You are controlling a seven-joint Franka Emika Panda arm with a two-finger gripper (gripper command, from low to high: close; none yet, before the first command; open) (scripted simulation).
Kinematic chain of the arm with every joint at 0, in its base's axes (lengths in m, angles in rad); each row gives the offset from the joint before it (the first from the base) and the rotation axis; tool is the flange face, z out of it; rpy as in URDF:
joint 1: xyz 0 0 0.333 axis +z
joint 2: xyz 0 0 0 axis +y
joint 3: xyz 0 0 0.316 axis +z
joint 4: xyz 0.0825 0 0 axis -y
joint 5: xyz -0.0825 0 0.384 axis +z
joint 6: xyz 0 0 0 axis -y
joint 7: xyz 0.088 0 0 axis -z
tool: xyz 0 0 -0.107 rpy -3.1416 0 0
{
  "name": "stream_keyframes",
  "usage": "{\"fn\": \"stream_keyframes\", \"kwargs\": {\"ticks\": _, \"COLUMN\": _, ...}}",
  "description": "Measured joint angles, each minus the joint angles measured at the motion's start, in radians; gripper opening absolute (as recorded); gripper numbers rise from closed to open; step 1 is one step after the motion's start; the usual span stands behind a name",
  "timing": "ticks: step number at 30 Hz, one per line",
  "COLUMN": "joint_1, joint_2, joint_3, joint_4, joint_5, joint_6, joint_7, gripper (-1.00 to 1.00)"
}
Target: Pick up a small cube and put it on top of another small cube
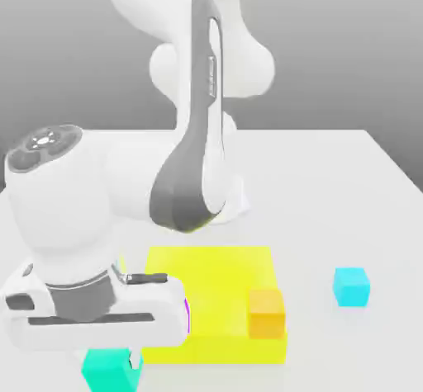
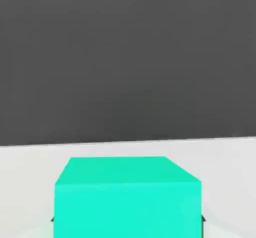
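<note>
Gripping teal cube [image 2: 127, 197], gripper [image 1: 107, 357] closed; yellow block [image 1: 216, 295] beside, orange cube [image 1: 267, 313], cyan cube [image 1: 351, 287] apart.

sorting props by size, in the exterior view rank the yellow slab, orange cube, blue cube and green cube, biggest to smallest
1. yellow slab, clearly largest
2. green cube, but it is partly hidden by the hand and nearest the camera, so unsure
3. orange cube and blue cube look about alike; unranked

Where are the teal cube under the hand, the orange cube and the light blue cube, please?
teal cube [image 2: 127, 202]: hand view, its front face.
orange cube [image 1: 267, 314]: exterior view, middle of the cube, on the yellow slab.
light blue cube [image 1: 351, 287]: exterior view, its front face.
</note>
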Motion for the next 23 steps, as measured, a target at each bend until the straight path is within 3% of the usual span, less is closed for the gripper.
{"fn": "stream_keyframes", "kwargs": {"ticks": 5, "joint_1": 0.111, "joint_2": -0.098, "joint_3": 0.135, "joint_4": -0.117, "joint_5": -0.029, "joint_6": 0.018, "joint_7": -0.11, "gripper": -1.0}}
{"fn": "stream_keyframes", "kwargs": {"ticks": 14, "joint_1": 0.434, "joint_2": -0.405, "joint_3": 0.35, "joint_4": -0.457, "joint_5": -0.165, "joint_6": 0.093, "joint_7": -0.216, "gripper": -1.0}}
{"fn": "stream_keyframes", "kwargs": {"ticks": 20, "joint_1": 0.443, "joint_2": -0.238, "joint_3": 0.322, "joint_4": -0.471, "joint_5": -0.337, "joint_6": 0.274, "joint_7": -0.111, "gripper": -1.0}}
{"fn": "stream_keyframes", "kwargs": {"ticks": 21, "joint_1": 0.452, "joint_2": -0.208, "joint_3": 0.307, "joint_4": -0.47, "joint_5": -0.365, "joint_6": 0.301, "joint_7": -0.091, "gripper": 1.0}}
{"fn": "stream_keyframes", "kwargs": {"ticks": 23, "joint_1": 0.452, "joint_2": -0.208, "joint_3": 0.307, "joint_4": -0.47, "joint_5": -0.365, "joint_6": 0.301, "joint_7": -0.091, "gripper": 1.0}}
